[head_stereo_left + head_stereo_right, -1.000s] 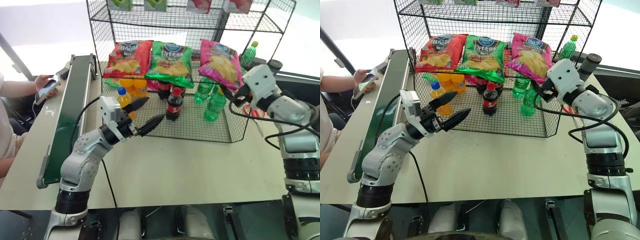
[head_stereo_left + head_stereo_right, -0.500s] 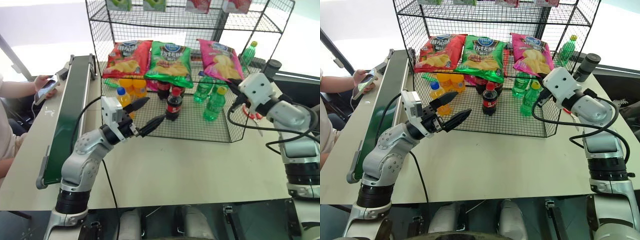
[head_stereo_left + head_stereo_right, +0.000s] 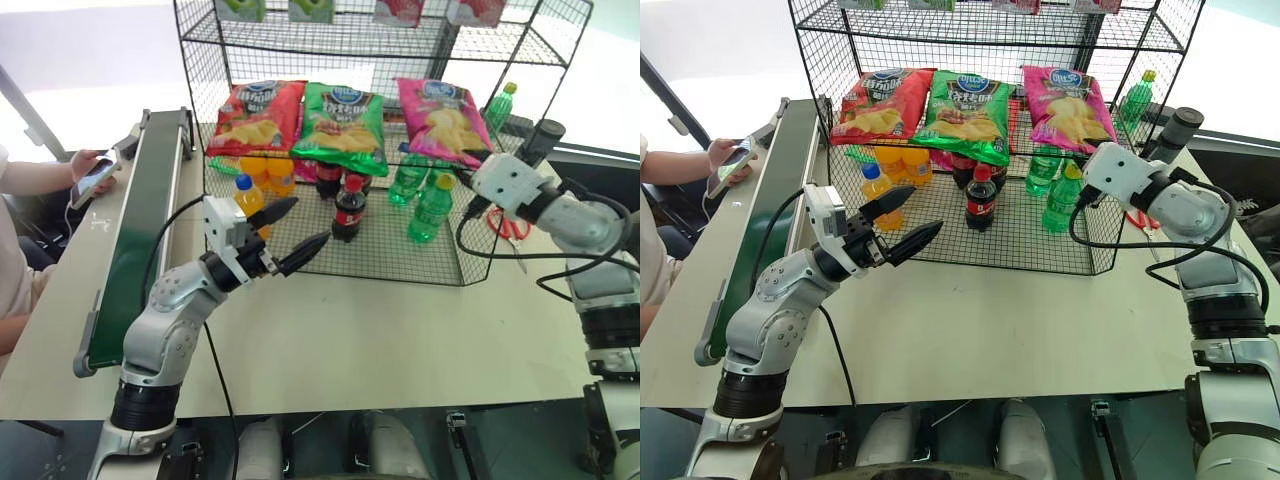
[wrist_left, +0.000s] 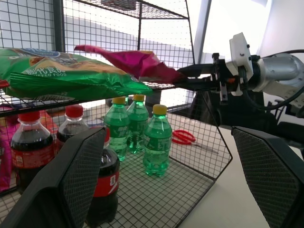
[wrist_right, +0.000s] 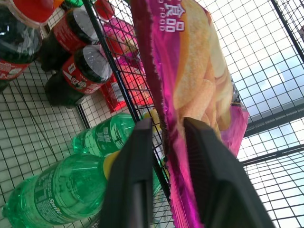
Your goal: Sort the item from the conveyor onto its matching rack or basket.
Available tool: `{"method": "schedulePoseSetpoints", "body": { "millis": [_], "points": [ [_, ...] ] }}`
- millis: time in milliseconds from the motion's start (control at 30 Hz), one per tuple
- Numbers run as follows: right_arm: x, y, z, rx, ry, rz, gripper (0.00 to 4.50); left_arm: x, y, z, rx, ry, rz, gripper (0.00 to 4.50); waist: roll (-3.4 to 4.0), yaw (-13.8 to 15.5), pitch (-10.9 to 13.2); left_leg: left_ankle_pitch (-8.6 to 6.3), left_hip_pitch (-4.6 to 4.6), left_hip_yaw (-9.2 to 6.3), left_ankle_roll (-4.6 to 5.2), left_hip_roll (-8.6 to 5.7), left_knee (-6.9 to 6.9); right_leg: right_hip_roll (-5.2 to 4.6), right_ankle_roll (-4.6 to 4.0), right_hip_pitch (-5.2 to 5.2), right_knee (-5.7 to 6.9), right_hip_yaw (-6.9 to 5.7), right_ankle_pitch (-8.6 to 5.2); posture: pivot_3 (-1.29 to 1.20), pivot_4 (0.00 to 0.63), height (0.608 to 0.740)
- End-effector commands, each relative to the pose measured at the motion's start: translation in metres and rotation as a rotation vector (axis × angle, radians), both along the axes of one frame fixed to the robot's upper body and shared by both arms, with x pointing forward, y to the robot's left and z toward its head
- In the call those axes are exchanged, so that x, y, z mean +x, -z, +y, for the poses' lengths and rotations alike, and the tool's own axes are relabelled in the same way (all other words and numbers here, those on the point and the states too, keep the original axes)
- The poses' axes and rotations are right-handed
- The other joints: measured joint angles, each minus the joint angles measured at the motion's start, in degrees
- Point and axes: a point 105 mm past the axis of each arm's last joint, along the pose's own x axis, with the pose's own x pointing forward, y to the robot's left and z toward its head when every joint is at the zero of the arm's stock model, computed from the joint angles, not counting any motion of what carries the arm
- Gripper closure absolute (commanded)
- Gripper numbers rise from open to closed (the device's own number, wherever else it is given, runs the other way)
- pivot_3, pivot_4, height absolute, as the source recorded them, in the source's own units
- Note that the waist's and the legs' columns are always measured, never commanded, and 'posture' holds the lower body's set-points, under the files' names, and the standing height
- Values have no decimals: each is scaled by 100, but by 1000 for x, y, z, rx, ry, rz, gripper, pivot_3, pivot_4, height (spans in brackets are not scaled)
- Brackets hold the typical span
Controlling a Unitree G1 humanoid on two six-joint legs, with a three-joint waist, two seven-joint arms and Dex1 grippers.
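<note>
At the far left, a person's hand (image 3: pixel 88 166) holds a phone beside the conveyor (image 3: pixel 138 232), whose green belt runs well to the left of the left gripper (image 3: pixel 311 221) and carries nothing. The left gripper hangs above the worktop (image 3: pixel 350 340) with its two fingers spread wide and nothing between them. It points at the front of the rack (image 3: pixel 462 272).

Just ahead of this gripper, on the rack's bottom tier, stand an orange bottle (image 3: pixel 245 192) and a cola bottle (image 3: pixel 348 208). On the tier above them lie the red chip bag (image 3: pixel 255 115) and the green chip bag (image 3: pixel 345 120) side by side.

Further right on that same tier lies the item (image 3: pixel 440 115), the pink chip bag, with its lower edge hanging over the tier's front wire. The right gripper (image 5: pixel 164 124) is at that edge, reaching in from the rack's right side. Its fingers stand partly apart. The bag's edge and a rack wire run through the gap, one finger lies against the bag, and daylight shows beside the other, so the bag is not clamped. Green bottles (image 3: pixel 430 205) stand below this gripper on the bottom tier. Red scissors (image 3: pixel 505 222) lie on the worktop just beneath the right wrist.
</note>
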Motion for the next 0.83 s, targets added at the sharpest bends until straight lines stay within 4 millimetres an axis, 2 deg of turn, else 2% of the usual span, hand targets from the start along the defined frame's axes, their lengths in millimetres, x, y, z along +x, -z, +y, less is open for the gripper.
{"method": "schedulePoseSetpoints", "body": {
  "millis": [33, 100, 200, 267, 300, 367, 433, 533, 633, 833],
  "points": [
    [-13, -24, 5, 45, -68, -53, 1267, -5, -8, -1, 13, -1, -54, 0, 0, 1, 0, 0, 0, 0, 0, 0, 0, 0, 0, 0, 0, 0, 0, 0, 150, 740],
    [-24, -29, 13, 113, -140, -41, 378, -3, -6, 2, 32, -20, -60, 0, 0, 3, 0, 0, 0, 0, 0, 1, 0, 0, 0, 0, 0, 0, 0, 0, 150, 740],
    [-54, -32, 36, 290, -349, 50, 378, 1, -3, 13, 97, -65, -53, 0, 0, 14, 0, -1, -1, -1, 1, 2, -1, 0, 0, 0, -1, -1, 0, 0, 150, 740],
    [-71, -39, 42, 444, -424, 101, 378, 2, 0, 23, 149, -87, -48, 0, 0, 19, 0, -4, -2, -6, 6, 8, -2, 2, 0, 2, -3, -5, 0, 0, 150, 740],
    [-83, -36, 43, 516, -457, 178, 378, 2, 2, 33, 187, -107, -48, 0, 0, 21, 0, -8, -1, -6, 14, 8, -3, 2, 0, 2, -2, -6, 0, 0, 150, 740],
    [-108, -20, 45, 562, -503, 337, 378, 0, 4, 55, 263, -141, -41, 0, 0, 35, 0, -27, -1, -6, 46, 9, -2, -2, -1, 2, -3, -7, 0, 0, 150, 740],
    [-122, -12, 46, 572, -522, 423, 378, -2, 5, 65, 301, -156, -41, 0, 2, 73, 1, -32, -4, -7, 54, 13, -3, -4, -2, 1, -9, -8, 0, 0, 150, 740],
    [-150, 30, 28, 550, -484, 632, 378, -5, 12, 99, 386, -214, 4, 0, 1, 137, 0, -40, -3, 0, 63, 11, 0, -8, -4, -1, -11, -7, 0, 0, 150, 740],
    [-157, 55, 7, 506, -400, 682, 378, -8, 17, 119, 434, -249, 32, 0, 2, 146, 0, -42, -3, 1, 65, 11, -1, -8, -5, -1, -16, -6, -2, 0, 150, 740],
    [-152, 62, 6, 506, -374, 646, 378, -5, 18, 141, 443, -288, 39, 0, 5, 127, 1, -42, 0, 8, 65, 14, -1, -5, -6, -8, -13, 0, -2, 0, 150, 740]
  ]
}}
